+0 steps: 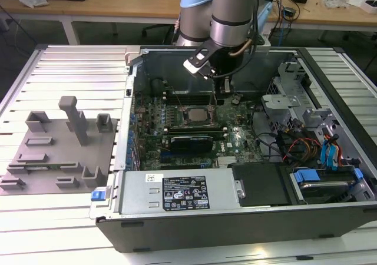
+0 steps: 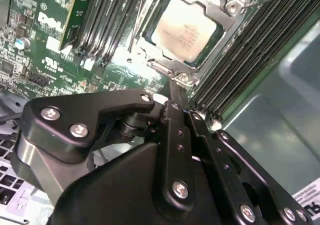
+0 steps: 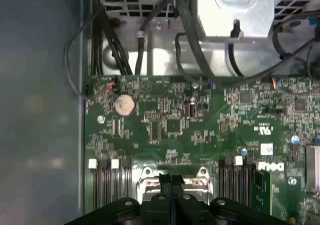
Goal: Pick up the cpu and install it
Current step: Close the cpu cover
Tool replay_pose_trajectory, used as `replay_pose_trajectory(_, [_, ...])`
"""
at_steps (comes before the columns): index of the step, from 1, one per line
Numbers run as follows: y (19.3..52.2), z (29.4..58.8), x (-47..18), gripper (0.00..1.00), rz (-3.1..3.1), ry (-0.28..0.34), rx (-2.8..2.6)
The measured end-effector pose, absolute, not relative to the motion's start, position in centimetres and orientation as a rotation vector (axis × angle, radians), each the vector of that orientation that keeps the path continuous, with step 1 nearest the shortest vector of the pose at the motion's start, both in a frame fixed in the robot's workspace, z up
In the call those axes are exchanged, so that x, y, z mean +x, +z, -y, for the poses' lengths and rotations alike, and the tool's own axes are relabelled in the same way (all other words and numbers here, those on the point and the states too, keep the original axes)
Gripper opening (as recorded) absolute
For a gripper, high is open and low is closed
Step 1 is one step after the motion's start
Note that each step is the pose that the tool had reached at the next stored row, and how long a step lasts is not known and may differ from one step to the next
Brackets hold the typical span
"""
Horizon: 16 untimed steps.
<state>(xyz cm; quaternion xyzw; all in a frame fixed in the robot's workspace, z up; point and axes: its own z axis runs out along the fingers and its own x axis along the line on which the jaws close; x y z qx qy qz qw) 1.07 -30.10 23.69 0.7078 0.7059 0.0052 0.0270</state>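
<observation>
1. I see the cpu [image 2: 182, 30] seated flat in the metal-framed socket [image 2: 162, 67] on the motherboard [image 1: 235, 138], inside the open computer case [image 1: 194, 229].
2. My gripper [image 2: 170, 87] hangs just over the socket's edge.
3. Its fingers [image 2: 175, 125] are pressed together, pinching nothing.
4. The case rests on the slatted worktop [image 1: 59, 76].

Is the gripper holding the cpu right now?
No, in the second wrist view the cpu lies in the socket while the gripper is shut and empty beside it.
</observation>
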Motion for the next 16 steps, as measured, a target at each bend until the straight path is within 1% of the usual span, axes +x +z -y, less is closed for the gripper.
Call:
replay_pose_trajectory(4, [23.69,29.96,0.41,0.11,-2.181,0.016,2.187])
replay_pose_trajectory(6, [23.69,29.97,0.41,0.11,-2.191,-0.005,2.196])
replay_pose_trajectory(16, [23.51,30.05,-0.24,0.11,-2.192,-0.009,2.198])
